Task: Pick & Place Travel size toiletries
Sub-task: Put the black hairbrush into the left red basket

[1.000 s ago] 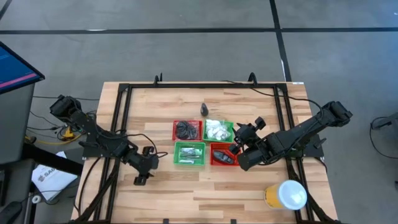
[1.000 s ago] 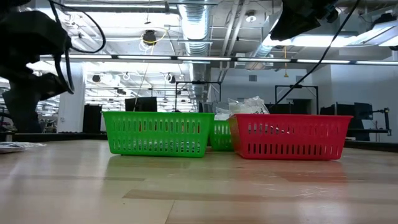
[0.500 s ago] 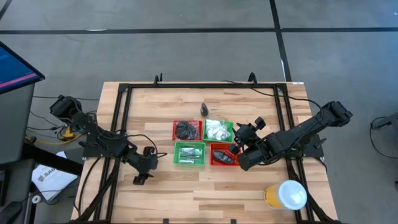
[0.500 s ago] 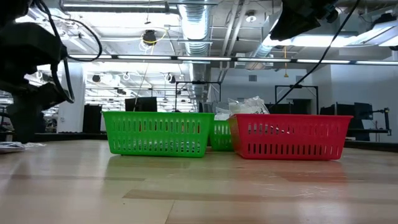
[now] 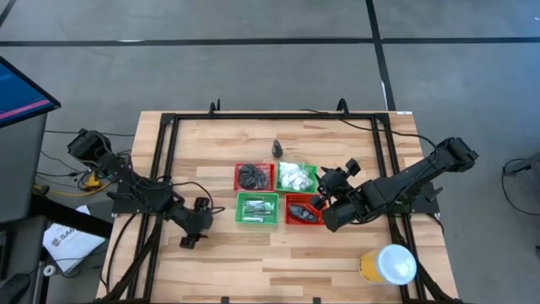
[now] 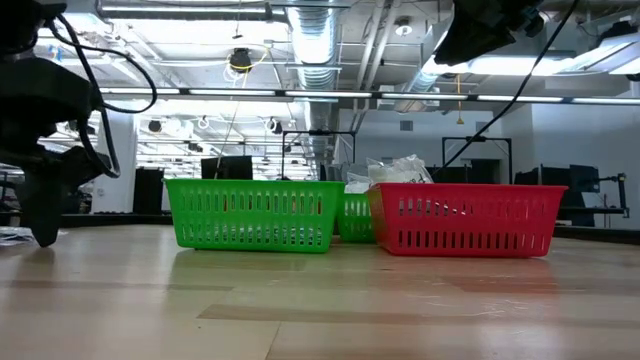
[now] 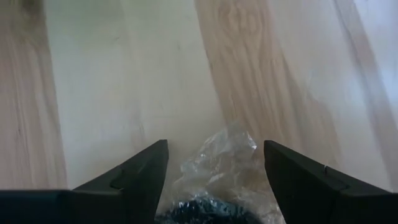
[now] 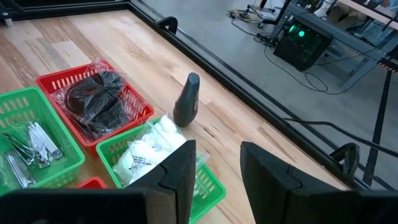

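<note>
A clear crinkly packet (image 7: 217,171) with a black coiled piece inside lies on the wood near the table's front left. My left gripper (image 7: 216,144) (image 5: 189,241) slants down over it, open, one finger on each side of the packet; I cannot tell whether they touch it. My right gripper (image 8: 217,146) (image 5: 319,205) hangs above the near red basket (image 5: 302,211), fingers apart with nothing between them. A dark mini bottle (image 8: 187,99) stands upright on the table beyond the baskets.
Four mesh baskets sit mid-table. The far red one (image 5: 254,176) holds black coils, the far green one (image 5: 296,177) white packets, and the near green one (image 5: 257,209) silver pieces. A yellow tub with a white lid (image 5: 388,264) stands near the front right. Black rails frame the table.
My left gripper has sunk toward the table at the front left, its fingers coming down close to the wood. My right arm has kept still.
</note>
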### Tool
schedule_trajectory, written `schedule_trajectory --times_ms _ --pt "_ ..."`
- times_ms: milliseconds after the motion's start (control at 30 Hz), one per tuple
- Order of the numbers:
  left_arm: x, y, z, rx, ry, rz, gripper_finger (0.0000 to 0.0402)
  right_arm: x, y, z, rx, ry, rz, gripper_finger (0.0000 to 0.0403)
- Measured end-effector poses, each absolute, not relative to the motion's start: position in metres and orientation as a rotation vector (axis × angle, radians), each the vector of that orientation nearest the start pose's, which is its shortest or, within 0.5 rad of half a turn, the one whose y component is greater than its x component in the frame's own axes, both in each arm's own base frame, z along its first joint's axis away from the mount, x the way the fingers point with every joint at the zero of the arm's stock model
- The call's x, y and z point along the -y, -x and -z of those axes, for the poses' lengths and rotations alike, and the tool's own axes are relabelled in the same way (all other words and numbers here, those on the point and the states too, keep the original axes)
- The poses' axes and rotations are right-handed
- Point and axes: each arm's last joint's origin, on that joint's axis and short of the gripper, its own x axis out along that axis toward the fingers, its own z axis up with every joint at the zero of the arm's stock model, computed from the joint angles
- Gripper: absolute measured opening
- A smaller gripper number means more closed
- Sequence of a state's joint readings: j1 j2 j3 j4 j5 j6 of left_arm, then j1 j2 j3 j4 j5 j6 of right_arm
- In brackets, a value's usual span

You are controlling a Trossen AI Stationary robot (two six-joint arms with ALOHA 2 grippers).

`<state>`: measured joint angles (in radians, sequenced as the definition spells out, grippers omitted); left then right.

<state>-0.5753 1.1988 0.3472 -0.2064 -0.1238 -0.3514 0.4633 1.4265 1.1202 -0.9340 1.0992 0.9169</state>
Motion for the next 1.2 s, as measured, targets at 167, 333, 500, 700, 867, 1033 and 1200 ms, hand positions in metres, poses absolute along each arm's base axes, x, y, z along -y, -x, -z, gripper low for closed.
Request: schedule_trajectory --times_ms 167,333,500,700,867,1033,1200 --pt "0.095 -0.145 -0.115 -1.05 -0.154 0.282 0.0244 -0.093 -0.244 -0.272 -0.539 0.051 0.857 0.0116" --pt "0.096 -0.141 -0.113 -1.046 -0.223 0.307 0.0216 -0.093 -0.244 -0.272 -0.539 0.051 0.857 0.0116" --pt "0.096 -0.14 -0.113 -1.056 -0.218 0.307 0.0179 -0.093 -0.244 -0.271 -0.539 0.05 0.856 0.0116" --pt "0.094 -0.138 -0.111 -1.098 -0.157 0.244 0.0122 -0.094 -0.244 -0.271 -0.559 0.036 0.841 0.0116" --pt "0.092 -0.136 -0.108 -1.114 -0.124 0.191 0.0046 -0.094 -0.244 -0.27 -0.578 0.032 0.827 0.0116" --pt "0.091 -0.136 -0.108 -1.104 -0.102 0.145 0.0004 -0.094 -0.244 -0.27 -0.58 0.034 0.826 0.0116" --pt "0.093 -0.139 -0.121 -1.069 -0.071 0.137 0.0004 -0.094 -0.244 -0.27 -0.588 0.051 0.823 0.0116"
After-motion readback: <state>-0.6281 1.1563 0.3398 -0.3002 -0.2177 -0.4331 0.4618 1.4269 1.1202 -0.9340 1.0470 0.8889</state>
